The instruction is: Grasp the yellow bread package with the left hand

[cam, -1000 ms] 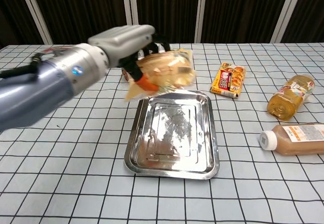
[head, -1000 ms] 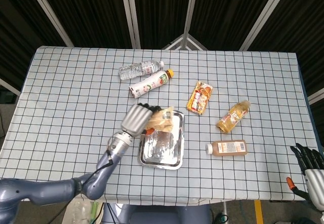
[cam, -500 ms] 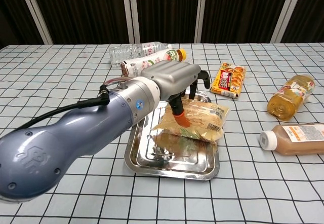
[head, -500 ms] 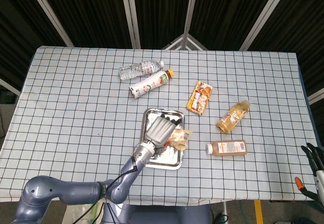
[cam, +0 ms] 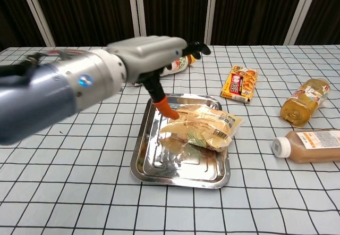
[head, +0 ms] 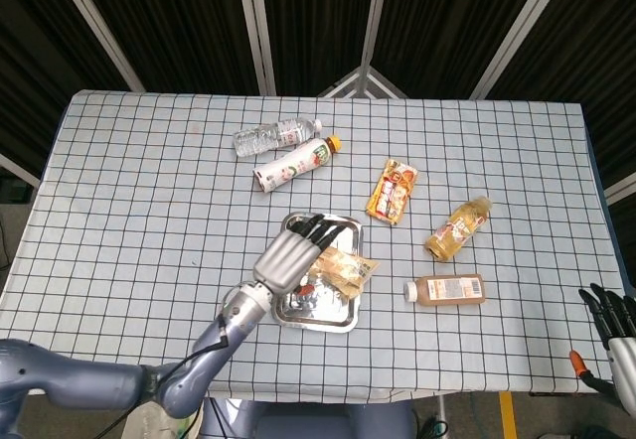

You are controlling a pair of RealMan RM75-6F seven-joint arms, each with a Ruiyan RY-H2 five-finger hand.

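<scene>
The yellow bread package (head: 345, 270) (cam: 204, 126) lies on the right half of the metal tray (head: 310, 306) (cam: 175, 163), its end overhanging the right rim. My left hand (head: 293, 254) (cam: 151, 54) hovers over the tray's left side with fingers stretched out and apart, holding nothing. In the chest view its orange thumb tip reaches down to the package's left end; I cannot tell whether it touches. My right hand (head: 609, 328) sits far off at the table's near right corner, fingers extended and empty.
Behind the tray lie a clear water bottle (head: 273, 137) and an orange-capped bottle (head: 292, 164). To the right are a snack packet (head: 393, 191) (cam: 240, 84), a yellow juice bottle (head: 458, 228) (cam: 304, 106) and a brown bottle (head: 447, 289) (cam: 309, 139).
My left hand carried the bread package from the tray's far left corner over the tray, set it down and let go. Its fingers have spread and drawn back to the left.
</scene>
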